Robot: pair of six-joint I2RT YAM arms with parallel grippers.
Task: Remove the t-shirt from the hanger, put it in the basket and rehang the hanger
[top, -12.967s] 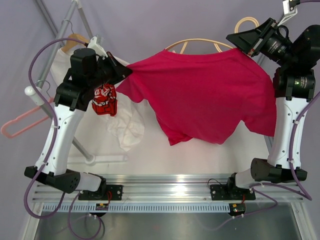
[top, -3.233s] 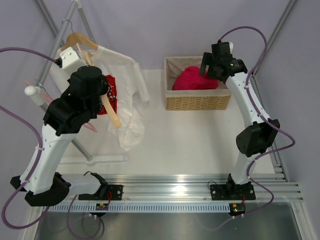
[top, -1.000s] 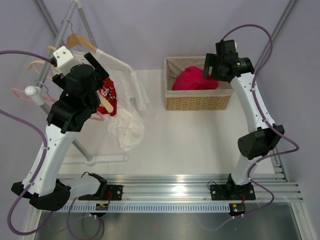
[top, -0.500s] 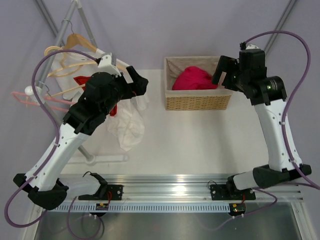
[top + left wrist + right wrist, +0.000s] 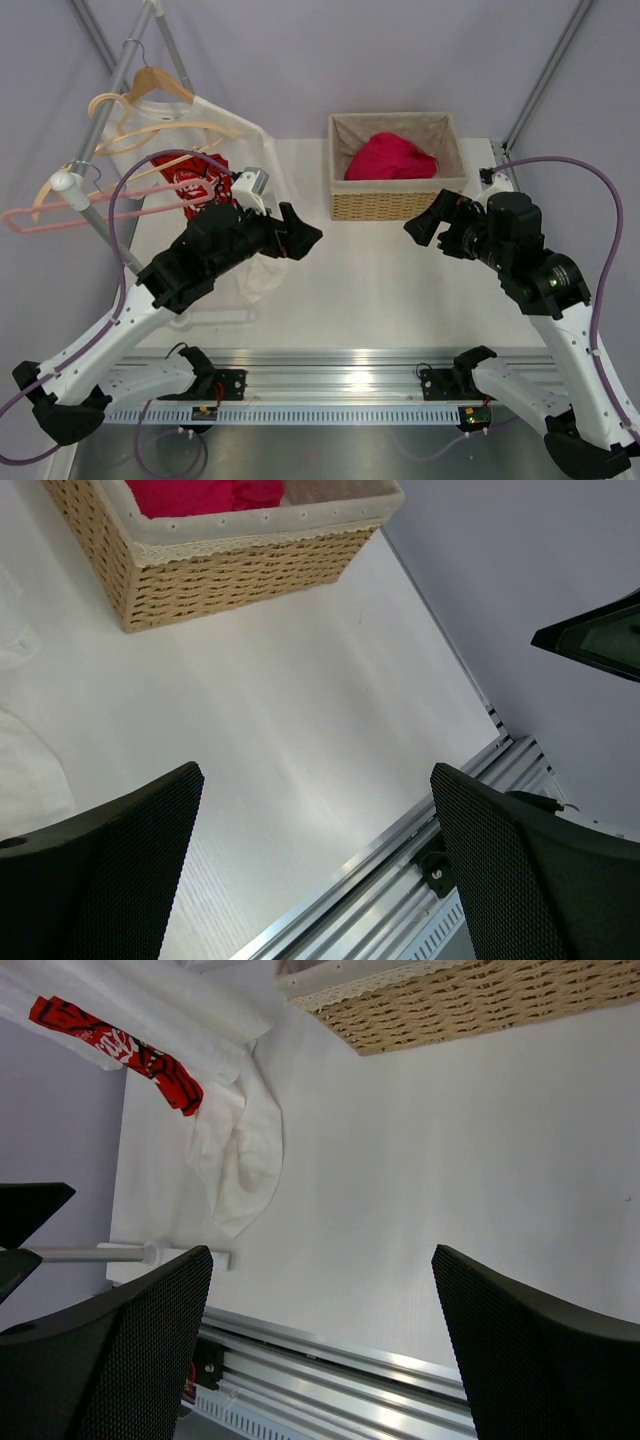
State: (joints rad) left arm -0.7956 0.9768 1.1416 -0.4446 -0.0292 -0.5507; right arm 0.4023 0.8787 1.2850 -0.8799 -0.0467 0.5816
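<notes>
**Now that the t-shirt (image 5: 390, 157) lies in the basket (image 5: 395, 205), both arms draw back**

Because the right pincer (image 5: 425, 218) is no longer over the basket and the left pincer (image 5: 298, 230) no longer at the rack (image 5: 66, 182), both hover well above the bench (image 5: 380, 290), jaws spread wide with nothing between them. The t-shirt sits bunched in the basket at the far side. The hanger (image 5: 190, 126) hangs on the rack, far left, free of magenta cloth, beside a white shirt (image 5: 235, 152). Removal looks complete.

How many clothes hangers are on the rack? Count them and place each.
3. A brown wooden hanger tops the rack, holding the white t-shirt; a cream-yellow hanger hangs just below; a pink hanger sits lowest, far left. Fabric may hide others.
</notes>
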